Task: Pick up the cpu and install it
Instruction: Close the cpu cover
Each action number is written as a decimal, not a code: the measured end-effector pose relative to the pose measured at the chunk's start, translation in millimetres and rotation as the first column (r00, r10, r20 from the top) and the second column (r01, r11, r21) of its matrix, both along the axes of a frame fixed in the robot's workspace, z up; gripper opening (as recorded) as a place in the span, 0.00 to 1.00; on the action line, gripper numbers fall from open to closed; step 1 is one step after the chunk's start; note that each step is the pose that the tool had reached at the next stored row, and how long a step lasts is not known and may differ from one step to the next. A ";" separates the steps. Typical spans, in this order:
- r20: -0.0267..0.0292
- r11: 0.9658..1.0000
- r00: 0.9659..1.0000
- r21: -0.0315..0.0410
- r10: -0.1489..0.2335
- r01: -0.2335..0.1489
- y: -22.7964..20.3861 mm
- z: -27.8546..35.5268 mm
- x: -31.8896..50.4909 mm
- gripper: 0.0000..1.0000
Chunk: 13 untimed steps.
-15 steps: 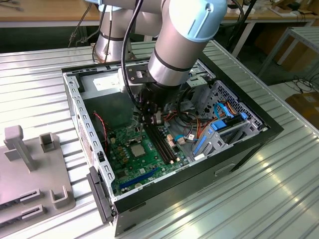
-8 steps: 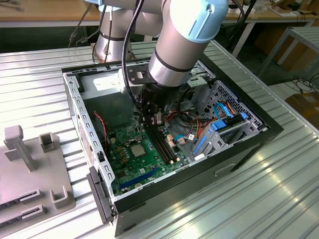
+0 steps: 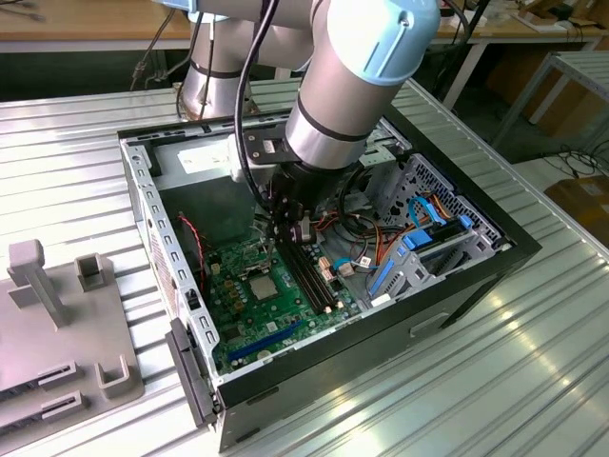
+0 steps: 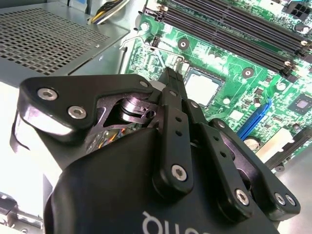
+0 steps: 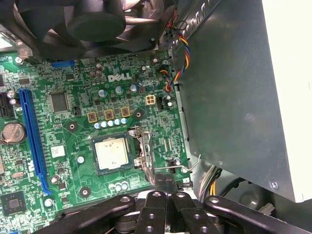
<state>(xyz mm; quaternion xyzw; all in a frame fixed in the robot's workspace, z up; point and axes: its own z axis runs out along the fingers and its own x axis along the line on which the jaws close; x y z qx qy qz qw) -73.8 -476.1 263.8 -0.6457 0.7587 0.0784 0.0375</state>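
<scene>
Ribbed metal tabletop (image 3: 533, 362) carries, from the exterior view's left, grey plastic fixtures (image 3: 57, 324) and then an open black computer case (image 3: 457, 286) with a green motherboard (image 3: 257, 295) inside. Print on the board reads DELL. On that board the cpu (image 5: 112, 153), a small square silver-grey chip, lies in its socket. The black gripper (image 5: 165, 183) has its fingers drawn together, empty, near the thin wire socket lever (image 5: 176, 167) beside the chip.
</scene>
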 end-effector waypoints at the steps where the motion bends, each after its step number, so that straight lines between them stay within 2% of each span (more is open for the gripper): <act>1: 0.000 1.000 1.000 0.000 0.000 0.000 -0.5 0.0 0.0 0.11; 13: 0.000 1.000 1.000 0.000 0.000 0.000 -6.5 0.0 0.0 0.11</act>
